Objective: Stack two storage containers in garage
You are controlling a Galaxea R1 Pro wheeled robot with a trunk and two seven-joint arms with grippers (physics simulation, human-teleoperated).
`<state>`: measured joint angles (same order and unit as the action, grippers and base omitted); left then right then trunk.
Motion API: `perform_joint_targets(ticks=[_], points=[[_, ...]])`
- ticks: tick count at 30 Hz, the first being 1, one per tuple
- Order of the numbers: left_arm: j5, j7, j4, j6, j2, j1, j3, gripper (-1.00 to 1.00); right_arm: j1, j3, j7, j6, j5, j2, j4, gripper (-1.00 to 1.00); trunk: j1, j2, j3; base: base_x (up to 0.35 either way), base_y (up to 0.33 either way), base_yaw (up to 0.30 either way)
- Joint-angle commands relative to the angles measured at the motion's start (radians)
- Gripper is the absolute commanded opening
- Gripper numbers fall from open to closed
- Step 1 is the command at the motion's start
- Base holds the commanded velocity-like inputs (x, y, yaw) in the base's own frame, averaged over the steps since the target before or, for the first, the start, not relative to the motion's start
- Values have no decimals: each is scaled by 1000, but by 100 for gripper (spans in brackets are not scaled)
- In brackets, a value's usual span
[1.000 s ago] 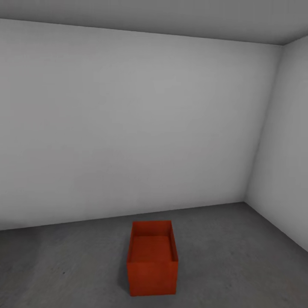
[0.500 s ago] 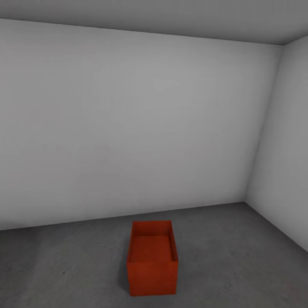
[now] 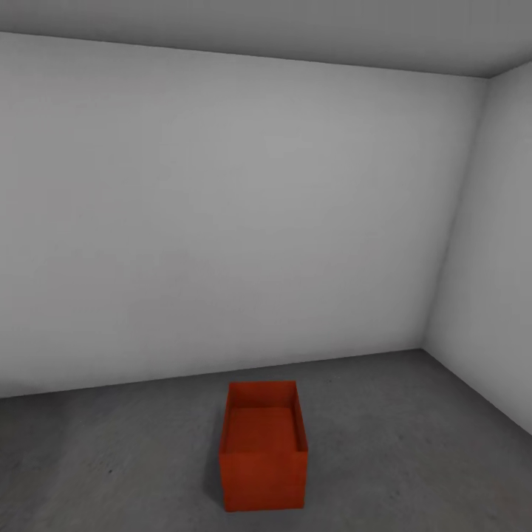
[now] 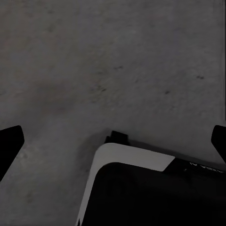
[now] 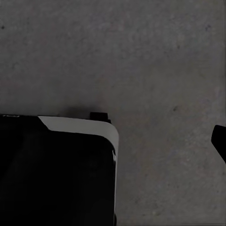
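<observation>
- Orange-red bins stand on the grey floor of the garage, low in the head view and midway between its left and right edges.
- A faint seam runs across the near face, low down, so there look to be two bins, one set on or in the other; which, I cannot tell.
- The top bin is upright and open, its inner floor and thin walls in plain sight.
- The stack stands apart from the back wall and well apart from the side wall on the right, with bare floor all round it.
- The two walls meet in a corner at the right, under a grey ceiling.
- In the left wrist view the left hand looks down on speckled floor; one dark fingertip shows at each side edge, far apart, so the hand is wide open and holds nothing.
- Part of the robot's base, dark with a pale rim, lies below that hand.
- In the right wrist view only one fingertip of the right hand shows at the edge, over bare floor; whether that hand is open or closed I cannot tell.
- The same dark, pale-rimmed base shows there too.
</observation>
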<state>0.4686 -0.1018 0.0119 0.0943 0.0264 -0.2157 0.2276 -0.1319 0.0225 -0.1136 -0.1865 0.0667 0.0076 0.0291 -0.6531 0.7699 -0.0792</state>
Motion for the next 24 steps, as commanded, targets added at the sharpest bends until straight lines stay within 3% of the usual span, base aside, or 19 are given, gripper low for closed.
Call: perform_joint_targets(ticks=[1, 9, 24], points=[[6, -1, 0, 2, -3, -1, 8, 100, -2, 2, -6, -4, 7, 0, 3, 100, 0, 1, -2, 0, 0, 0], [6, 10, -10, 1, -27, 8, 10, 100, -2, 1, -5, -5, 5, 1, 4, 100, 0, 1, -2, 0, 0, 0], [6, 11, -8, 1, -23, 19, 13, 100, 31, 0, -9, -9, 6, -12, 5, 100, 0, 1, -2, 0, 0, 0]])
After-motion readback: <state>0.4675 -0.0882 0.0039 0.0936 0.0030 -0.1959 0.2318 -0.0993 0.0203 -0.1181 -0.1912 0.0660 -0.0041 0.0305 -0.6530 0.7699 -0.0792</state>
